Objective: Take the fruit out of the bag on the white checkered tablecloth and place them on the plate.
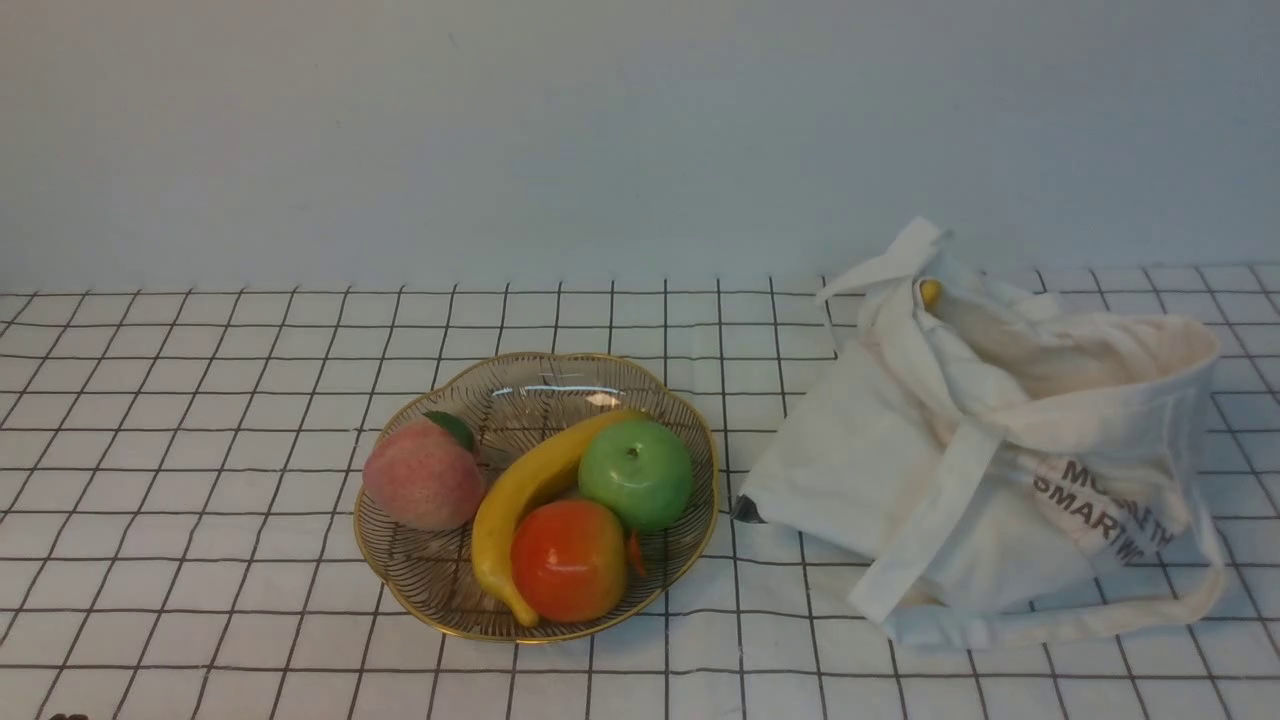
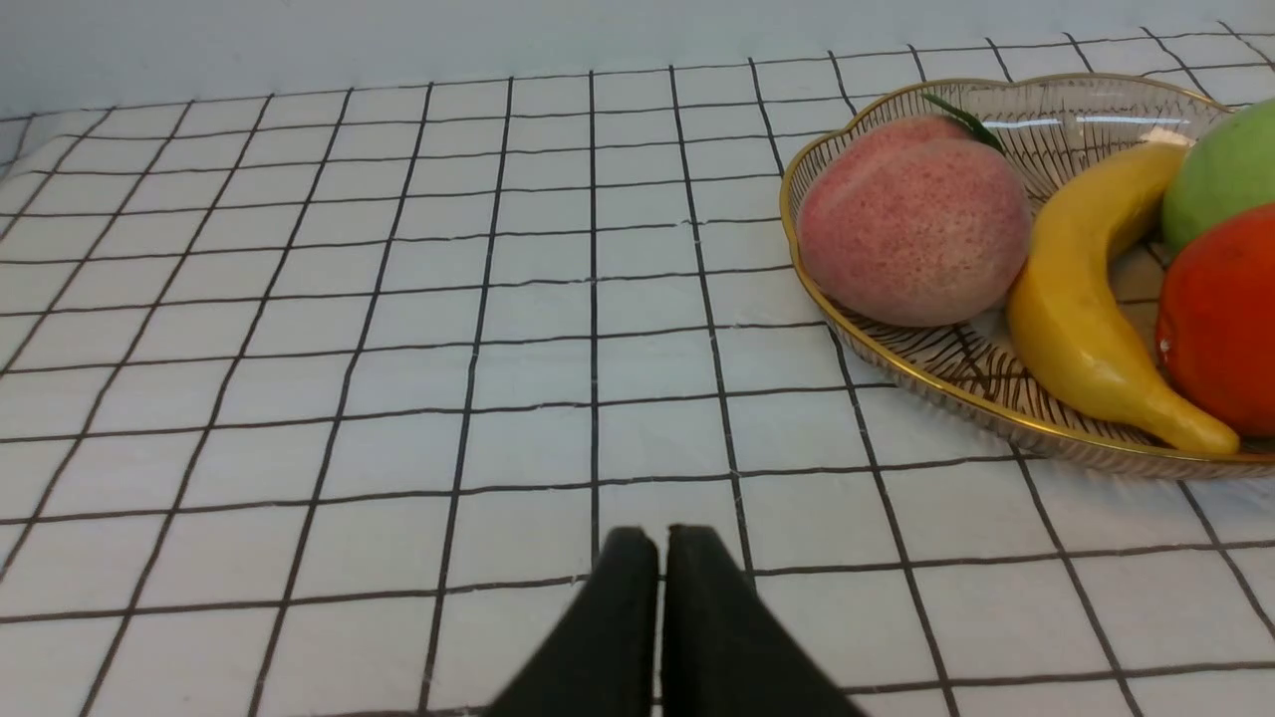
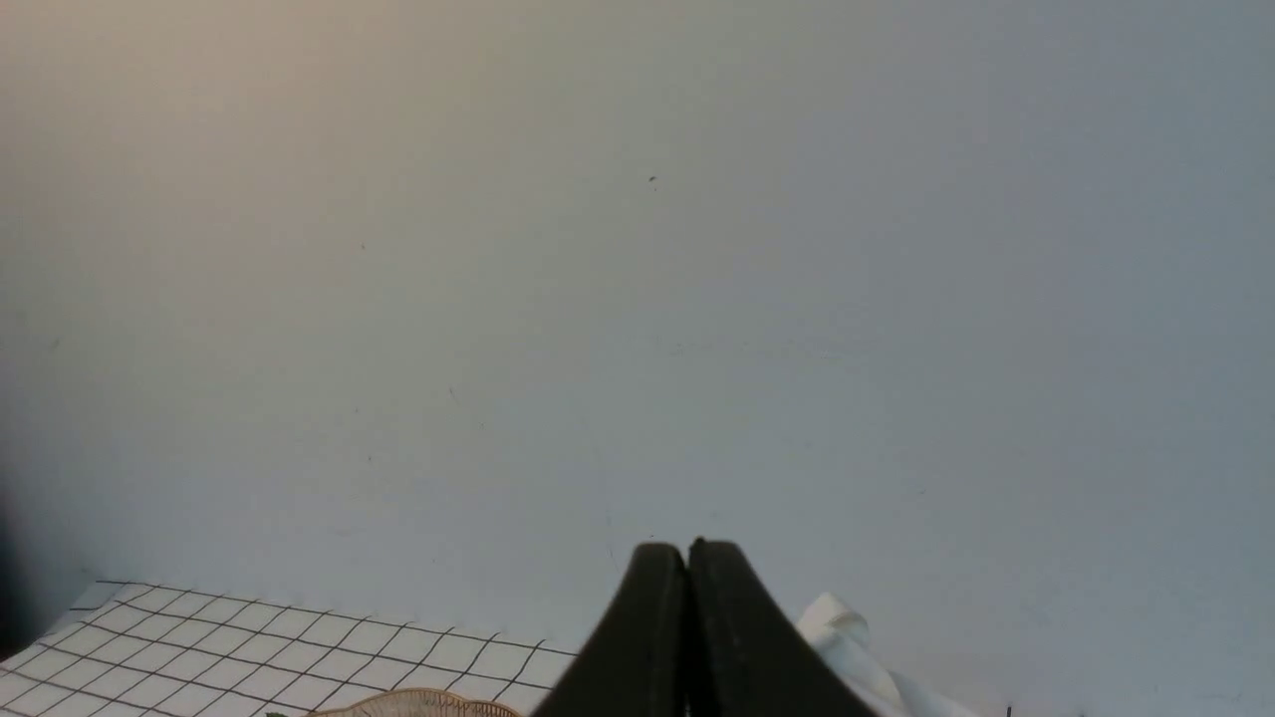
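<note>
Fruit (image 1: 568, 560), orange-red and glossy, lies in the near part of the plate (image 1: 540, 400), free of both arms.

Nearest the robot, the left fingers (image 2: 623, 597) are pressed almost together, with only a thin slit between the dark tips. They hold nothing and reach forward low over bare squares of the white checkered tablecloth (image 1: 200, 400), well short of the plate's rim. The right fingers (image 3: 652, 597) are shut tight against each other and empty. They are raised and aimed at the pale wall (image 3: 637, 249), with the far edge of the table and a fold of the bag low in their view. More of either arm's pose cannot be told.

The plate stands near the middle of the table, a little to the left. The fruit touches a banana (image 1: 520, 500) that curves along its left side. Just behind the fruit sits a green apple (image 1: 636, 474), and a pink peach (image 1: 423, 474) with a green leaf rests at the plate's left rim.

Toward the right edge of the table the bag (image 1: 900, 470) lies slumped, its open mouth turned toward the far edge. One strap (image 1: 1060, 620) trails along its near side. The dark lettering (image 1: 1100, 505) on its creased side reads "MO" on the first line and "SMARTW" on the second; the rest is lost in folds. A small yellow thing (image 1: 930, 292) peeks from the bag's mouth.
</note>
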`<action>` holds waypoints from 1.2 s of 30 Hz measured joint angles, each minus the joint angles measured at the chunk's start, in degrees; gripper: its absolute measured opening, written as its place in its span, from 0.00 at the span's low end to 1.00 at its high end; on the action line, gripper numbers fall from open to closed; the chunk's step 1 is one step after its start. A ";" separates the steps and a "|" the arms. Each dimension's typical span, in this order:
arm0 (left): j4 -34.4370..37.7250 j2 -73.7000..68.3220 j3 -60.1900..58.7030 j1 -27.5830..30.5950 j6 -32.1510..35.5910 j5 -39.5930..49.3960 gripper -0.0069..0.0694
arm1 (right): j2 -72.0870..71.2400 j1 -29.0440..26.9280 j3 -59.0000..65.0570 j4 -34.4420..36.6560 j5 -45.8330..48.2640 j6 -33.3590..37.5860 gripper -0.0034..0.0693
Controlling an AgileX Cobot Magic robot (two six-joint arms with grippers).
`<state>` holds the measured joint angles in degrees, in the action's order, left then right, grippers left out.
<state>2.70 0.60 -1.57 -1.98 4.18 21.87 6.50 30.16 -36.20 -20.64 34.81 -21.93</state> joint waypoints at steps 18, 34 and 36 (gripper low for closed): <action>0.00 0.00 0.00 0.00 0.00 0.00 0.08 | 0.00 0.00 0.00 12.97 -5.81 12.68 0.03; 0.00 0.00 0.00 0.00 0.00 0.00 0.08 | -3.59 -12.83 8.25 17.29 -6.58 19.00 0.03; 0.00 0.00 0.00 0.00 0.00 0.00 0.08 | -3.59 -17.91 12.72 16.96 -6.42 19.11 0.03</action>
<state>2.70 0.60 -1.57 -1.98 4.18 21.87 2.91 12.25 -23.48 -3.67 28.38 -2.82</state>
